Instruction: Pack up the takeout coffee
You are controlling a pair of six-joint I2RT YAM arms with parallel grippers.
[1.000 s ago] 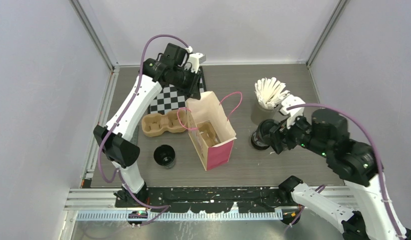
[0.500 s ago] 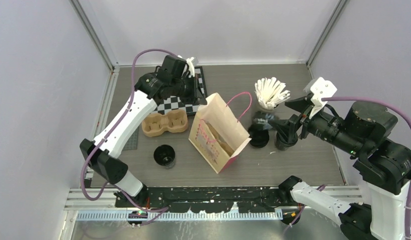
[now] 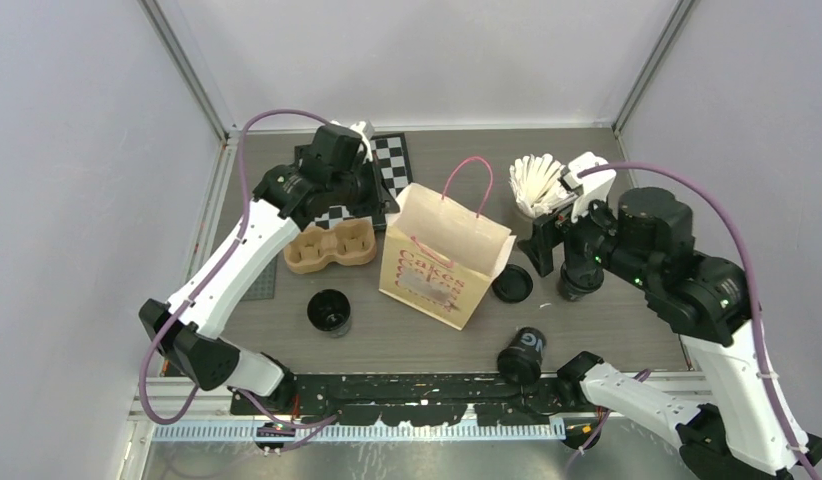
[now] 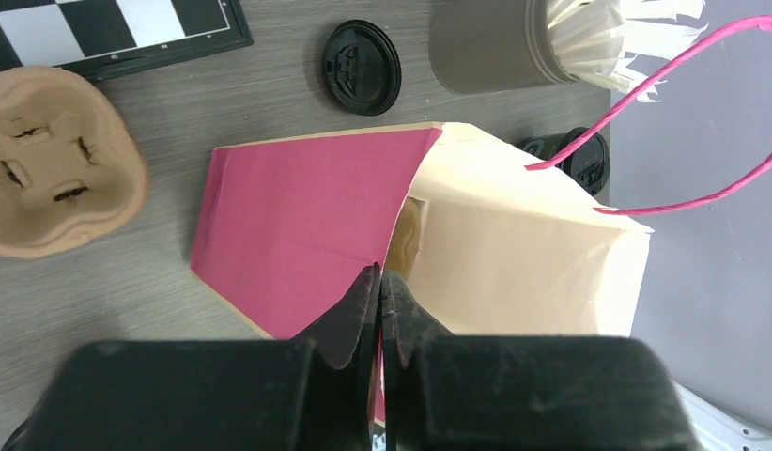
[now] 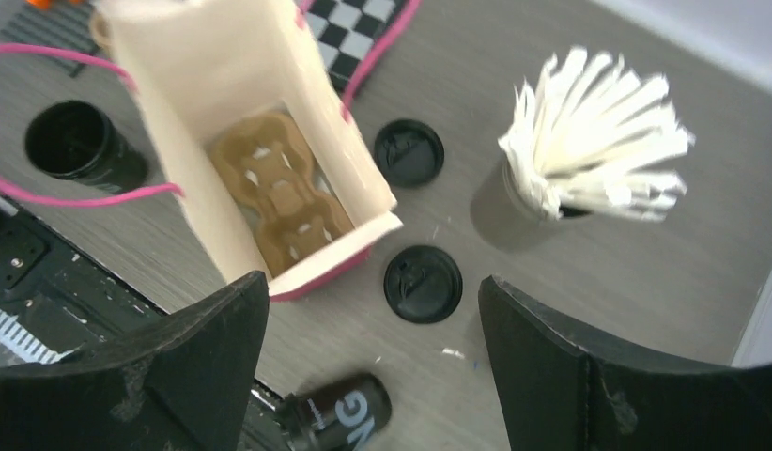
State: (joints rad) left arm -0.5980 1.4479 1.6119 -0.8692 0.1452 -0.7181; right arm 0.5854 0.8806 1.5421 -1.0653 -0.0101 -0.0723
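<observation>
A cream and pink paper bag (image 3: 442,262) stands in the middle of the table. My left gripper (image 4: 379,282) is shut on its rim at the pink side wall. One black cup (image 3: 330,312) stands upright, front left of the bag. A second black cup (image 3: 522,353) lies on its side at the table's front edge, and also shows in the right wrist view (image 5: 340,413). One black lid lies flat to the right of the bag, and another lies behind it. My right gripper (image 5: 371,287) is open and empty, above the nearer lid and the fallen cup.
A brown pulp tray (image 3: 330,245) lies left of the bag, and another tray (image 5: 284,202) sits inside the bag. A grey cup of white sticks (image 3: 537,190) stands at the back right. A checkerboard (image 3: 392,155) lies at the back.
The bag has turned in my left gripper, so that its printed side now faces the front. The black cup that was by my right gripper now lies on its side at the front edge. My right gripper has opened.
</observation>
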